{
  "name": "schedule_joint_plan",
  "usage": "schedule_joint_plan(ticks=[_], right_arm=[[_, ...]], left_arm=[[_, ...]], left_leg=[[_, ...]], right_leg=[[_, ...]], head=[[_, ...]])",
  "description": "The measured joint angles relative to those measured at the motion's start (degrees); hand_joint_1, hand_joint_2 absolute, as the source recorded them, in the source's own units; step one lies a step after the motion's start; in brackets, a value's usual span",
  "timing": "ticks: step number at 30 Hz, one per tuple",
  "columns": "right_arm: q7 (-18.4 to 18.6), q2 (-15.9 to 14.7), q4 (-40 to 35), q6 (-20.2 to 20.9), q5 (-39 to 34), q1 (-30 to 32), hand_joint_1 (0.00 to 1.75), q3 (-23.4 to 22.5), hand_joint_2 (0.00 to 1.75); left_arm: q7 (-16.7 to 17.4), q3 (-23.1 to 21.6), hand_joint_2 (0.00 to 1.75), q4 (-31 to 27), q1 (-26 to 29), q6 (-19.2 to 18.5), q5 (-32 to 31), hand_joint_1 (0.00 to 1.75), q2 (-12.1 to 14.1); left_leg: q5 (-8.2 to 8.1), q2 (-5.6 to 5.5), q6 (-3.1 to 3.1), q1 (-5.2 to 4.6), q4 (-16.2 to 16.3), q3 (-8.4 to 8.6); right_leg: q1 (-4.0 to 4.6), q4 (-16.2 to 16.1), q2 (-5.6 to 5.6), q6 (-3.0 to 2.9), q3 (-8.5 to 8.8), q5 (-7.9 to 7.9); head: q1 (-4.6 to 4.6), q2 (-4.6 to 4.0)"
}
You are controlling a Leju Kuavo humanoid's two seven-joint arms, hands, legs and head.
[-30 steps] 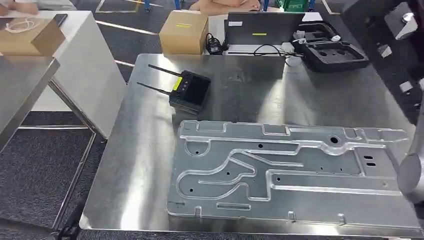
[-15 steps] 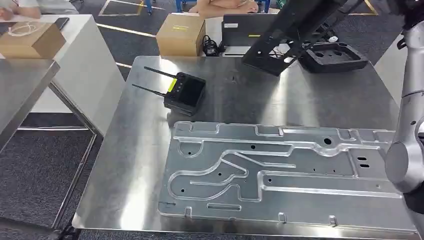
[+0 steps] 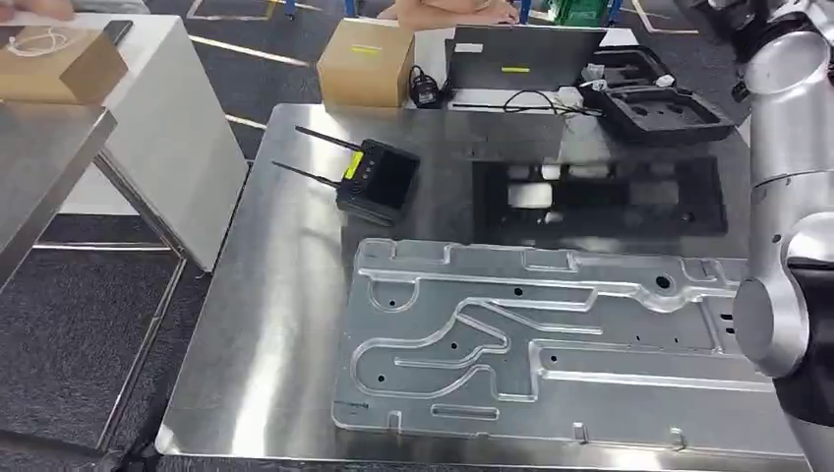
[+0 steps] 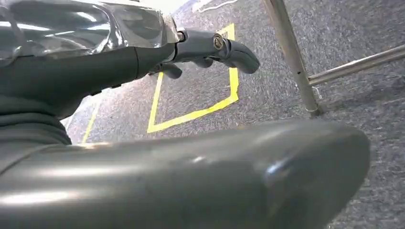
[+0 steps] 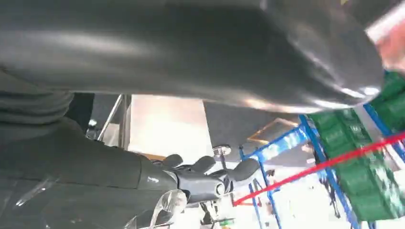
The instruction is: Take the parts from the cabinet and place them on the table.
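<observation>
The large flat silver machined metal plate with routed channels and small holes lies flat on the brushed steel table, filling the near right part of it, its near edge just inside the table's front rim. Behind it a dark rectangular shape shows on the tabletop; this is a black frame part laid there. To the left of that stands a black handheld controller with two antennas and a yellow label, apart from the plate. The right hand is raised, its dark fingers loosely spread with nothing visible between them, though the view is blurred. The left hand hangs over grey carpet, fingers gently curled and holding nothing. By my judgement a part has been delivered, so the next move calls for turning to the cabinet for another part.
</observation>
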Motion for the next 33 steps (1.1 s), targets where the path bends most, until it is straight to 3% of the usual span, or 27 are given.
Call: schedule_joint_plan(ticks=[1, 3, 4, 5, 6, 7, 9, 10, 11, 13, 15, 16, 18, 19, 20, 21, 22, 24, 26, 28, 30, 31, 33], right_arm=[[0.7, 0.1, 0.0, 2.4, -0.6, -0.1, 0.00, 0.1, 0.00], [2.2, 0.2, 0.5, 8.0, -1.7, 0.2, 0.00, 0.5, 0.00], [2.8, 0.2, 0.8, 11.0, -2.3, 0.5, 0.00, 0.7, 0.00], [3.2, 0.3, 1.0, 13.7, -3.0, 0.9, 0.00, 1.1, 0.00], [3.3, 0.3, 1.2, 15.1, -3.8, 1.0, 0.00, 1.2, 0.00], [3.3, 0.3, 1.2, 16.4, -4.7, 0.5, 0.00, 1.2, 0.00], [3.7, 0.4, 1.2, 19.2, -6.9, -1.4, 0.00, 1.2, 0.00], [3.9, 0.5, 1.3, 20.1, -7.5, -2.3, 0.00, 1.2, 0.00], [4.2, 0.8, 1.3, 21.2, -8.1, -2.7, 0.00, 1.2, 0.00], [4.8, 1.2, 1.3, 23.9, -8.7, -3.3, 0.00, 1.2, 0.00], [2.8, 1.2, 1.3, 20.8, -4.6, -3.9, 0.00, 1.8, 0.00], [1.2, 1.6, 1.2, 15.7, -1.1, -4.4, 0.00, 2.6, 0.00], [-0.4, 2.0, 1.2, 3.8, 4.5, -5.4, 0.00, 5.1, 0.00], [-0.5, 2.2, 1.2, 1.0, 5.8, -6.0, 0.00, 6.1, 0.00], [-0.6, 2.3, 1.2, -0.3, 6.4, -6.3, 0.00, 7.0, 0.00], [-0.7, 2.5, 1.2, -0.7, 6.5, -6.5, 0.00, 7.9, 0.00], [-0.9, 2.7, 1.2, -0.8, 6.8, -6.7, 0.00, 8.7, 0.00], [-1.0, 2.8, 1.2, -1.1, 6.9, -7.5, 0.00, 10.1, 0.00], [-1.1, 2.8, 1.2, -1.3, 6.9, -8.6, 0.00, 11.2, 0.00], [-1.3, 2.9, 1.2, -2.6, 7.6, -9.0, 0.00, 12.3, 0.00], [-1.8, 2.4, 1.2, -6.8, 8.0, -9.1, 0.00, 13.2, 0.00], [-2.2, 1.9, 0.8, -9.6, 7.3, -9.2, 0.00, 13.4, 0.00], [-3.1, 0.5, 0.1, -13.4, 5.5, -9.3, 0.00, 13.6, 0.00]], left_arm=[[-0.1, -0.1, 0.00, 0.0, 0.0, -0.1, -0.3, 0.00, 0.0], [-0.5, -0.4, 0.00, 0.0, 0.1, -0.4, -0.7, 0.00, -0.1], [-0.8, -0.5, 0.00, 0.0, 0.3, -0.7, -0.8, 0.00, -0.1], [-0.9, -0.6, 0.00, 0.0, 0.5, -0.9, -1.0, 0.00, -0.2], [-0.9, -0.6, 0.00, 0.0, 0.4, -1.0, -1.0, 0.00, -0.2], [-1.0, -0.6, 0.00, 0.0, 0.4, -1.0, -1.1, 0.00, -0.2], [-1.1, -0.7, 0.00, 0.0, 0.2, -1.0, -1.4, 0.00, -0.2], [-1.3, -0.7, 0.00, 0.0, 0.2, -1.0, -1.4, 0.00, -0.3], [-1.4, -0.7, 0.00, 0.0, 0.2, -1.1, -1.5, 0.00, -0.3], [-1.8, -0.8, 0.00, 0.0, 0.3, -1.3, -1.6, 0.00, -0.4], [-1.2, -0.8, 0.00, 0.0, 0.4, -1.0, -1.0, 0.00, -0.3], [-0.6, -0.9, 0.00, 0.0, 0.5, -0.7, -0.6, 0.00, -0.3], [0.3, -0.8, 0.00, 0.0, 0.6, 0.2, -0.2, 0.00, -0.3], [0.4, -0.9, 0.00, 0.0, 0.8, 0.4, -0.1, 0.00, -0.3], [0.4, -0.9, 0.00, 0.0, 1.0, 0.4, 0.0, 0.00, -0.4], [0.5, -0.9, 0.00, 0.0, 1.2, 0.4, 0.1, 0.00, -0.4], [0.5, -0.9, 0.00, 0.0, 1.2, 0.4, 0.2, 0.00, -0.4], [0.5, -0.9, 0.00, 0.0, 1.1, 0.5, 0.2, 0.00, -0.4], [0.6, -0.9, 0.00, 0.0, 1.2, 0.5, 0.2, 0.00, -0.5], [0.7, -0.9, 0.00, 0.0, 1.3, 0.5, 0.3, 0.00, -0.5], [0.5, -0.9, 0.00, 0.0, 1.2, 0.6, 1.1, 0.00, -0.5], [0.5, -0.7, 0.00, 0.0, 1.2, 0.7, 1.9, 0.00, -0.5], [0.6, -0.5, 0.00, 0.0, 1.3, 1.0, 3.0, 0.00, -0.5]], left_leg=[[0.00, -0.01, 0.45, -0.03, -0.1, 0.07], [-0.18, -0.04, 0.94, -0.06, -0.1, 0.38], [-0.28, -0.09, 1.08, -0.09, -0.1, 0.61], [-0.36, -0.17, 1.19, -0.11, -0.1, 0.83], [-0.38, -0.32, 1.23, -0.12, -0.1, 0.90], [-0.38, -0.43, 1.23, -0.21, 0.0, 0.91], [-0.37, -0.48, 1.20, -0.43, 0.0, 0.93], [-0.36, -0.48, 1.02, -0.60, 0.0, 0.86], [-0.32, -0.51, 0.74, -0.77, 0.1, 0.71], [-0.09, -0.41, 0.33, -0.61, -0.1, 0.62], [-0.69, -0.37, -0.22, -0.49, 0.1, 0.15], [-2.16, -0.28, -0.72, -0.69, 2.0, -0.51], [-6.88, -0.07, -1.37, -0.47, 10.8, -4.08], [-8.58, 0.06, -1.66, -0.41, 15.8, -6.07], [-8.86, 0.17, -1.76, -0.35, 18.3, -7.11], [-7.77, 0.18, -1.81, -0.31, 17.7, -6.90], [-5.73, 0.19, -1.80, -0.31, 14.7, -5.45], [-0.31, 0.20, -1.57, -0.24, 3.4, -0.34], [-0.76, 0.11, -1.11, -0.63, -0.5, 1.59], [-0.75, 0.07, -0.66, -0.75, -0.1, 1.31], [-0.45, 0.11, 0.20, -0.46, -0.6, 1.52], [-0.40, 0.09, 0.62, -0.43, -0.6, 1.54], [-0.45, 0.09, 1.32, -0.43, -0.6, 1.63]], right_leg=[[0.09, 2.8, -0.11, -0.03, -0.95, -2.22], [0.42, 12.3, -0.02, -0.04, -4.45, -7.42], [0.48, 16.4, -0.01, -0.10, -5.98, -8.96], [0.48, 18.6, -0.01, -0.19, -6.84, -9.06], [0.48, 17.4, -0.01, -0.44, -6.49, -7.50], [0.49, 14.0, -0.01, -0.73, -5.12, -5.00], [0.74, 3.3, -0.05, -1.63, -0.72, 0.78], [1.24, 0.8, -0.07, -2.00, 0.63, 0.83], [1.39, -0.4, -0.17, -1.98, 0.97, 0.68], [1.61, -0.4, -0.10, -1.88, 0.81, 0.55], [0.81, -1.1, -0.34, -2.26, 1.03, 1.06], [0.73, -1.1, -0.29, -2.45, 1.04, 1.15], [0.67, -1.1, -0.25, -2.60, 1.05, 1.19], [0.67, -1.1, -0.18, -2.60, 1.10, 1.18], [0.68, -1.1, 0.02, -2.61, 1.19, 1.16], [0.69, -1.1, 0.17, -2.61, 1.33, 1.10], [0.69, -1.0, 0.32, -2.58, 1.46, 1.04], [0.59, -0.9, 0.41, -2.19, 1.70, 0.75], [0.99, -0.6, 0.52, -1.77, 1.17, 0.58], [1.00, -0.9, 0.63, -1.41, 1.15, 0.82], [0.88, -0.9, 0.64, -0.92, 1.09, 0.35], [0.77, 0.8, 0.34, -0.72, 0.54, -1.10], [0.81, 9.4, 0.35, -0.49, -2.82, -5.98]], head=[[0.15, 0.00], [0.20, 0.00], [0.20, 0.00], [0.20, 0.00], [0.24, 0.00], [0.24, 0.00], [0.24, 0.00], [0.22, 0.00], [0.24, 0.00], [0.22, 0.00], [0.22, 0.00], [0.00, 0.00], [-0.15, 0.00], [-0.15, 0.00], [-0.17, 0.00], [-0.17, 0.00], [-0.17, 0.00], [-0.17, 0.00], [-0.13, 0.00], [-0.04, 0.00], [-0.04, 0.00], [0.05, 0.00], [0.05, 0.00]])
